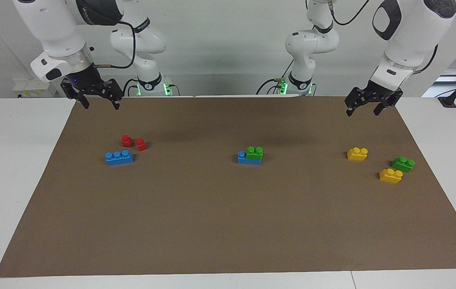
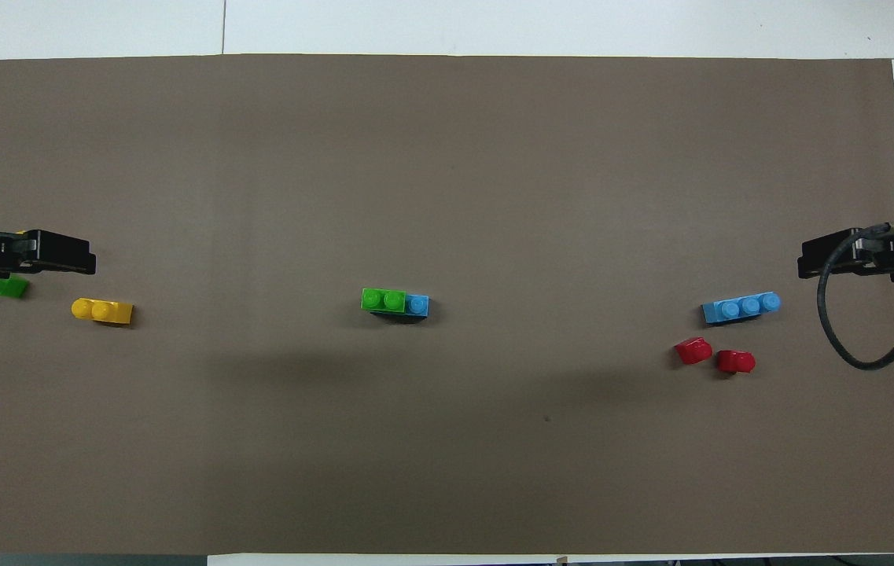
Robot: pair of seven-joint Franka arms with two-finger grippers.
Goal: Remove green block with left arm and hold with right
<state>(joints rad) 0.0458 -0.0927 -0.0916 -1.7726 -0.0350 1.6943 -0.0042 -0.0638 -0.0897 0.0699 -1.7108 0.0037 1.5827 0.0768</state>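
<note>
Bricks lie scattered on a brown paper mat [image 1: 228,224] spread over the white surface [image 1: 15,168]. At the middle of the mat sits the green block [image 1: 255,153], a small bright-green plastic brick with two round studs, stacked on one end of a longer blue plastic brick [image 1: 245,159] so that a single blue stud shows beside it. Toward the left arm's end of the surface lie a second green two-stud brick [image 1: 403,164] and two yellow two-stud plastic bricks: one [image 1: 390,175] just beside that green brick and farther from the robots, the other [image 1: 357,153] nearer to the robots and a little toward the middle. Toward the right arm's end a loose blue three-stud brick [image 1: 119,157] lies on the mat, with two small red plastic pieces [image 1: 133,142] close by, nearer to the robots. The left end effector [image 1: 368,105] hangs in the air over the mat's edge at its own end, fingers spread apart and holding nothing. The right end effector [image 1: 98,101] hangs likewise over its end of the mat, fingers wide apart and empty. Both are well apart from the green block.
</note>
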